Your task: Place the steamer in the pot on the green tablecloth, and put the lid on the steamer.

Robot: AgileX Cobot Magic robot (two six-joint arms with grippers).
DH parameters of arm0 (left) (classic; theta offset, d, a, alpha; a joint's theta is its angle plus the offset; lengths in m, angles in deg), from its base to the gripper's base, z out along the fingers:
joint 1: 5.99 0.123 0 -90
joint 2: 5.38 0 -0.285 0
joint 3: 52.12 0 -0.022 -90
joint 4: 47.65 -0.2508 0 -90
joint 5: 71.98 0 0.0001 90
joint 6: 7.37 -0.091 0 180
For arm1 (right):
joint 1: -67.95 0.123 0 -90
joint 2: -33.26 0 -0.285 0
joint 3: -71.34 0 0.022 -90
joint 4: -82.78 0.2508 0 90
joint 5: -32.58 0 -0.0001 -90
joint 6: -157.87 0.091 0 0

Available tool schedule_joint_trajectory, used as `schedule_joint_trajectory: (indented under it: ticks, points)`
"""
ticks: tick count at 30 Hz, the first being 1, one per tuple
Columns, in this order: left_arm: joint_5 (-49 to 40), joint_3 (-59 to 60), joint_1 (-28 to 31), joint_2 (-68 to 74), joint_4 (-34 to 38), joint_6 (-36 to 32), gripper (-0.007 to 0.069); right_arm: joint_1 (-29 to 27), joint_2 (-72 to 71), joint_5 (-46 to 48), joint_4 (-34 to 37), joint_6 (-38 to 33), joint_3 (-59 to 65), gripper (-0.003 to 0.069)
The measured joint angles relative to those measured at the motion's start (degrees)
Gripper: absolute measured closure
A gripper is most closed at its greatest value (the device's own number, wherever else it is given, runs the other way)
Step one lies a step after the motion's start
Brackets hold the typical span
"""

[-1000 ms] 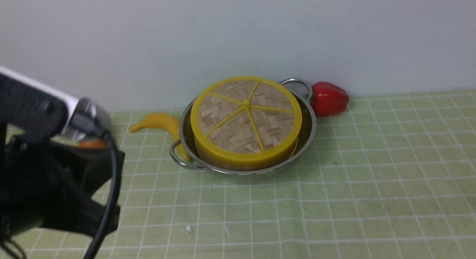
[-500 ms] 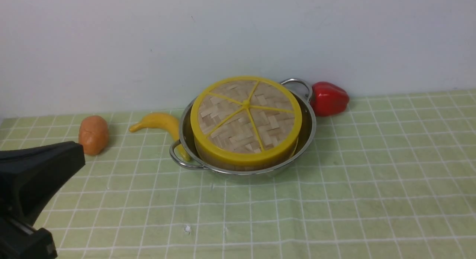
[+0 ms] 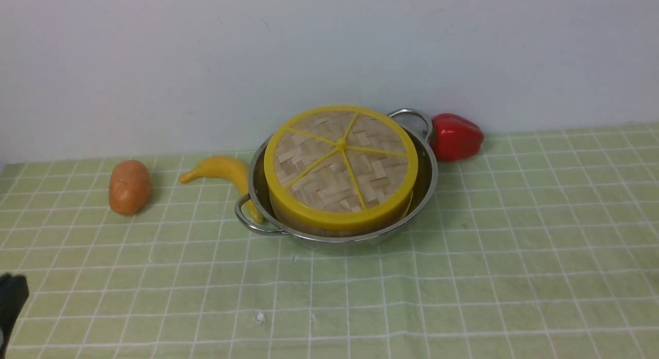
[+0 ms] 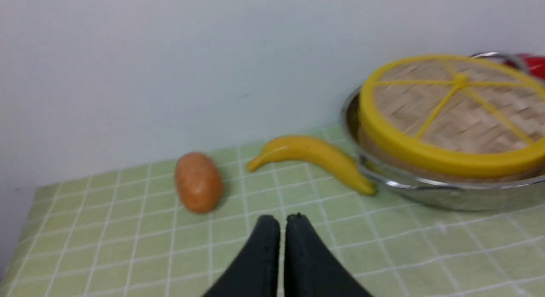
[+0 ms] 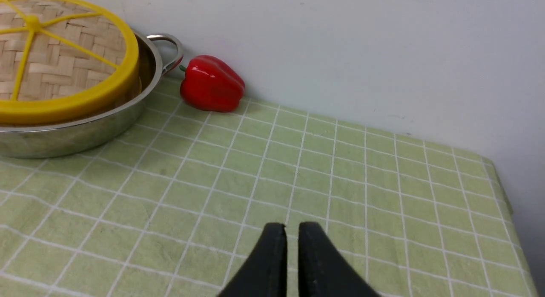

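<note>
Nearest in the left wrist view, the left tool (image 4: 282, 220) is seen with its black tips parted by only a sliver, nothing between them. The right tool (image 5: 291, 229) is shown likewise in the right wrist view, a narrow gap, nothing held; it is not seen from the front. The green tablecloth (image 3: 463, 276) lies bare in front of the pot (image 3: 425, 181). The steamer (image 3: 288, 217) is seated inside the pot, with only a strip of its wooden wall visible. The lid (image 3: 340, 166), woven with yellow spokes, is set on it. A banana (image 3: 221, 171) touches the pot's left side; an orange-brown object (image 3: 129, 187) lies well apart. A red pepper (image 3: 455, 136) rests by the far handle, at the wall. The cloth's right edge is shown only by the right wrist view.
</note>
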Motion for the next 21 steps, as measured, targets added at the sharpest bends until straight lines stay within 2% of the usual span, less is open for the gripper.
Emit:
schedule_joint_trajectory:
  ticks: [2,6,21]
  points:
    - [2.04,7.18,4.31,-6.11,0.17,0.27,0.0602,0.00,0.00,-0.04,0.00,0.00,0.00,0.0573]
    - [3.06,14.01,7.07,-13.42,0.13,0.45,0.0591,0.00,0.00,-0.04,0.00,0.00,0.00,0.0552]
    - [4.10,15.46,7.40,-14.41,-0.12,0.53,0.0562,0.00,0.00,-0.14,0.00,0.00,0.00,0.0480]
